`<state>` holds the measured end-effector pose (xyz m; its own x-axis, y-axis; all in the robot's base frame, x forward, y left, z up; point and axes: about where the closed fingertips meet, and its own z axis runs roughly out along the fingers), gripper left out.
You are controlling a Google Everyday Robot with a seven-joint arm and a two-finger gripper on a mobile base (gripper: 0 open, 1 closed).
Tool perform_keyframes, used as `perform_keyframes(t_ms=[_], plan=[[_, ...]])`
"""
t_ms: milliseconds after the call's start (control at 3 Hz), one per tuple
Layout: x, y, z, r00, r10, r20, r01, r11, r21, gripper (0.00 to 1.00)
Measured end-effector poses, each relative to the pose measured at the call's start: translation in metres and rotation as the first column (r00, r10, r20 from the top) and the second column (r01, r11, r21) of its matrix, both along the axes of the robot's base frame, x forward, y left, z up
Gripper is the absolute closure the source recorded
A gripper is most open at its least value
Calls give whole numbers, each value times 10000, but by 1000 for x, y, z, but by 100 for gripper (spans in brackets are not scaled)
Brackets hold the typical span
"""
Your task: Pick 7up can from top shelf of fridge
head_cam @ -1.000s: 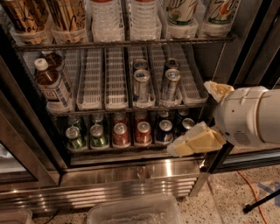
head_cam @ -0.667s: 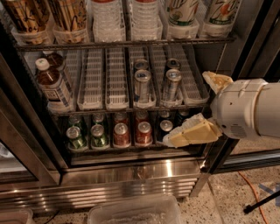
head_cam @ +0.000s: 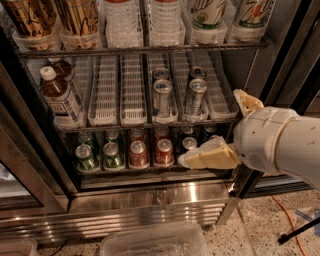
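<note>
Gripper (head_cam: 210, 128), fingers spread apart and empty, is at the lower right of the fridge (head_cam: 150, 201); 7up can (head_cam: 207, 14) stands upper right on its top shelf (head_cam: 140, 50); speckled floor (head_cam: 250, 235) with orange cable (head_cam: 287, 218) lies below.

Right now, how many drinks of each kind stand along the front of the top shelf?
Brown patterned cans: 2
Clear bottles: 2
7up cans: 2
Total: 6
The gripper is lower, open, by the bottom rack.

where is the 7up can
The 7up can stands top right in the camera view, on the top shelf beside the clear bottles; the gripper is lower right, well below it.
</note>
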<state>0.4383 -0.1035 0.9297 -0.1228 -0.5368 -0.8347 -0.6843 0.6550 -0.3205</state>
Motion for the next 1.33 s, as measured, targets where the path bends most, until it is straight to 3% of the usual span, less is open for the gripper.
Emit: perform_keyframes(t_ms=[667, 1000, 1333], plan=[[13, 1, 12, 9851, -976, 1413, 826, 9907, 1085, 0], [19, -6, 20, 9687, -1613, 1888, 1201, 9698, 2124, 0], [21, -17, 25, 9472, -2310, 2224, 1529, 9349, 3202, 0]])
